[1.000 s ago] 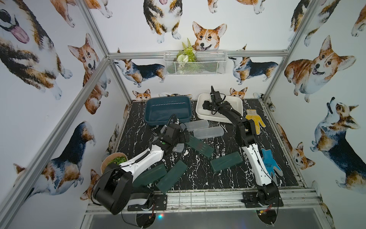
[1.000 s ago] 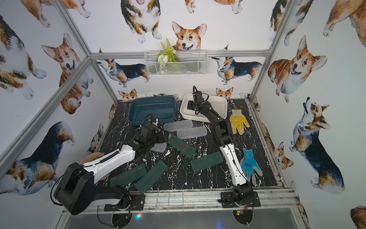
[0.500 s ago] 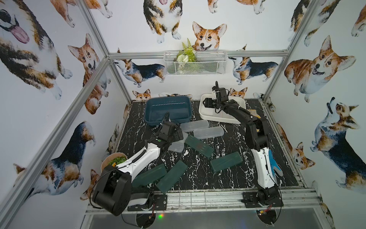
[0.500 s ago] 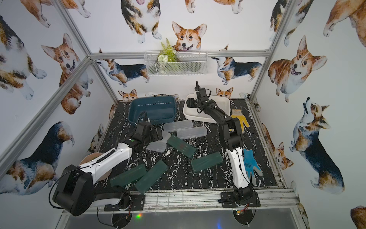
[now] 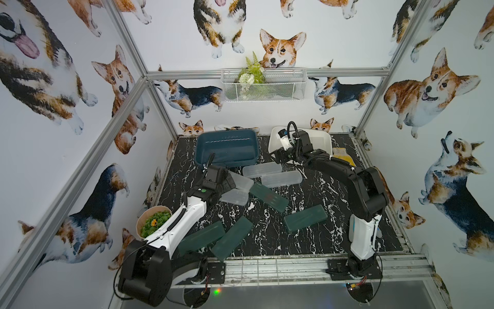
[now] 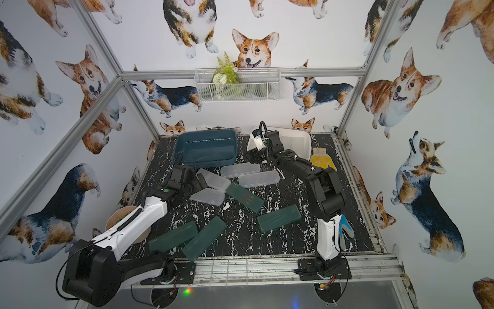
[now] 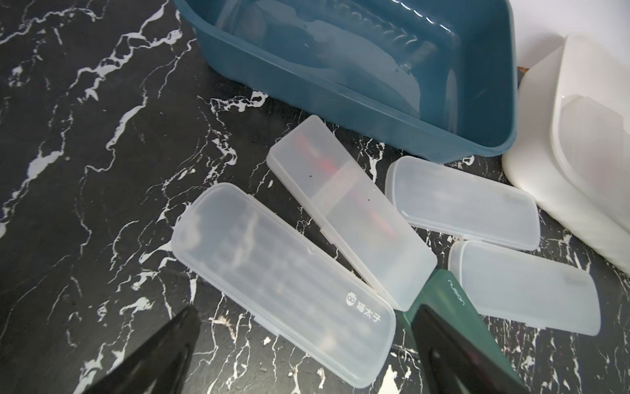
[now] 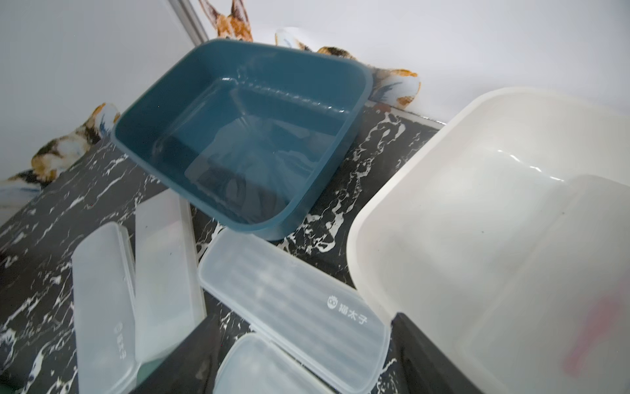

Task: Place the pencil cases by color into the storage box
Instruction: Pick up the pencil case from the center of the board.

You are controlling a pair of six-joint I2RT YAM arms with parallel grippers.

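left jaws: spread wide, a frosted case (image 7: 283, 279) on the worktop (image 7: 85, 170) between their tips
right jaws: parted, holding nothing

This is a robotics lab test cell, not a lived-in room: an aluminium frame (image 5: 187, 75) boxes in a small black marble-patterned tabletop (image 5: 267, 230), and flat wall panels (image 5: 173, 32) printed with cartoon corgis close it on the left, far and right sides. Two robot arms, the left arm (image 5: 184, 216) and the right arm (image 5: 336, 168), are bolted to a metal rail (image 5: 280, 267) along the near edge. A wire basket (image 5: 280, 88) of greenery hangs on the far wall, and a potted plant (image 5: 152, 224) sits at the near left.
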